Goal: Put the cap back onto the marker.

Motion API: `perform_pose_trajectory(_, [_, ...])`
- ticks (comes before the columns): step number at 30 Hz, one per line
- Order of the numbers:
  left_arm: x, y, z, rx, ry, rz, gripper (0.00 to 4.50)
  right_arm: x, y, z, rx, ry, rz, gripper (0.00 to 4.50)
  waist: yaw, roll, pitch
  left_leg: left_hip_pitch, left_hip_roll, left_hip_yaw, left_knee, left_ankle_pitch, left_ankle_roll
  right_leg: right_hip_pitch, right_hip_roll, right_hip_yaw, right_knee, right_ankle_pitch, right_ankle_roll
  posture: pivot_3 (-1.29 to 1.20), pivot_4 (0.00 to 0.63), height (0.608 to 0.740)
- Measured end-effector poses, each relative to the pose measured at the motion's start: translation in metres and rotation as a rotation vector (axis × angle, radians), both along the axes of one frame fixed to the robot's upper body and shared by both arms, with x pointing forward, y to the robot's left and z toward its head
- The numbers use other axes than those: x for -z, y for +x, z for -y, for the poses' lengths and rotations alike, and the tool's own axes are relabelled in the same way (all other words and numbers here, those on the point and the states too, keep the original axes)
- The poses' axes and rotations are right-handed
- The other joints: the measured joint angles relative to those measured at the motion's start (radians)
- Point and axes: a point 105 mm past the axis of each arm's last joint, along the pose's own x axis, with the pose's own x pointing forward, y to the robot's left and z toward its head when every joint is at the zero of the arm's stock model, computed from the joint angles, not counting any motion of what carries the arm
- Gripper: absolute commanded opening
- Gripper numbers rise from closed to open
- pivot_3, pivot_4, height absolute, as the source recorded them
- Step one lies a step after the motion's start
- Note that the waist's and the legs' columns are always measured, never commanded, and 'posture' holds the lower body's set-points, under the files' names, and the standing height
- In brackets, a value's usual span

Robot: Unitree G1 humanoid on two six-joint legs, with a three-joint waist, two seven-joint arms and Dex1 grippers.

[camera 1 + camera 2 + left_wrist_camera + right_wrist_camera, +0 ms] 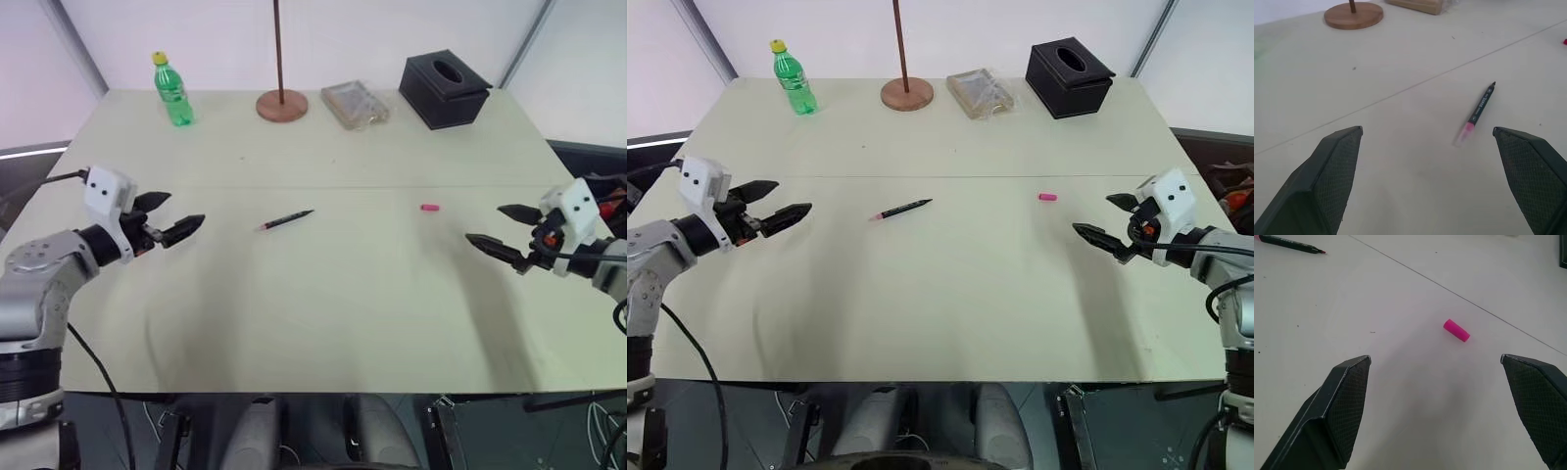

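Pink cap (429, 208) and dark marker (286, 219) lie apart on the pale bench (323, 294), both my end effectors empty.

My left end effector (174, 217) hovers over the left side of the bench with its two black fingers spread wide, holding nothing; the marker lies to its right near the middle of the bench, flat and slightly slanted, its pinkish end toward me. My right end effector (502, 233) hovers over the right side, fingers also spread wide and empty; the cap lies on its side just beyond it, toward the centre, well apart from the marker. Along the far edge stand a green bottle (172, 90), a brown pole on a round base (281, 102), a clear packet (357, 104) and a black tissue box (444, 90).
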Motion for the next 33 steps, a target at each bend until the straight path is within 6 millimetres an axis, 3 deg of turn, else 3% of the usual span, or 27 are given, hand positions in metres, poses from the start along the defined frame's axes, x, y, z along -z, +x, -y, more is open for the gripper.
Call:
perform_pose_trajectory(13, [0.005, 0.004, -0.007, -0.035, -0.008, -0.017, 4.47, 0.005, 0.000, 0.004, 0.043, 0.012, -0.037, 4.40, -0.001, 0.000, 0.000, 0.000, 0.000, 0.000, 0.000, 0.000, 0.000, 0.000, 0.000, 0.000, 0.000, 0.000, 0.000, 0.00, 0.150, 0.740])
perform_pose_trajectory(27, [0.016, 0.014, -0.008, -0.082, 0.062, -0.072, 4.47, 0.008, 0.005, 0.009, 0.129, -0.086, -0.003, 4.40, -0.001, 0.000, 0.000, 0.000, 0.000, 0.000, 0.000, 0.000, 0.000, 0.000, 0.000, 0.000, 0.000, 0.000, 0.000, 0.00, 0.150, 0.740])
perform_pose_trajectory(33, [0.005, 0.026, -0.012, -0.099, 0.045, -0.020, 4.47, 0.005, 0.009, 0.009, 0.157, -0.085, 0.036, 4.40, 0.000, 0.000, 0.000, 0.000, 0.000, 0.000, 0.000, 0.000, 0.000, 0.000, 0.000, 0.000, 0.000, 0.000, 0.000, 0.00, 0.150, 0.740])
